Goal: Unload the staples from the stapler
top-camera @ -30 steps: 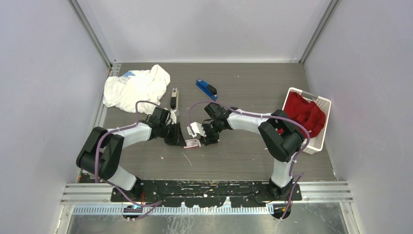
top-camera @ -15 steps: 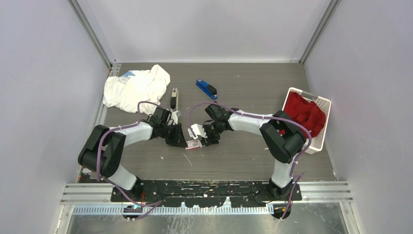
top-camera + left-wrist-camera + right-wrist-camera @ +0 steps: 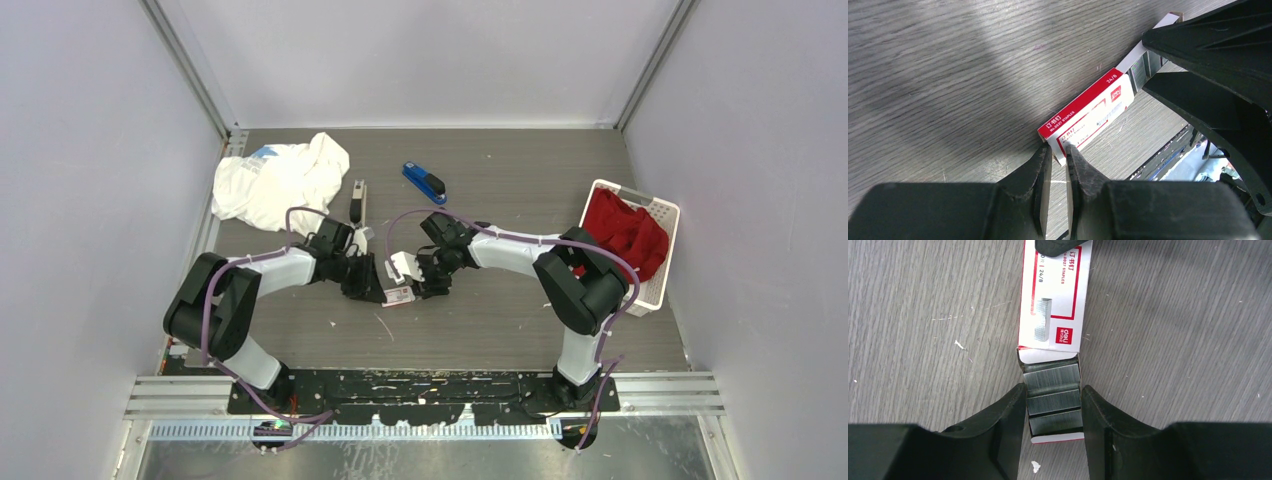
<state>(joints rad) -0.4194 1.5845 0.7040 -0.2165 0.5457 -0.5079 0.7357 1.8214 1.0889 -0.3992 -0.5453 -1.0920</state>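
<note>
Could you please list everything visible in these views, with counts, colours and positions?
staple box: one, white and red, table centre, between the grippers
inner tray: one, white, drawn partly out of the box
staples: several strips, silvery grey, lying in the tray
blue stapler: one, blue and black, far centre
second stapler: one, black and silver, left of the blue one
white cloth: one, white, far left corner
basket: one, white, right edge
red cloth: one, red, inside the basket
table: one, grey wood grain
left gripper: one, black, pinching the box's closed end
right gripper: one, black, clamped on the tray's sides
</note>
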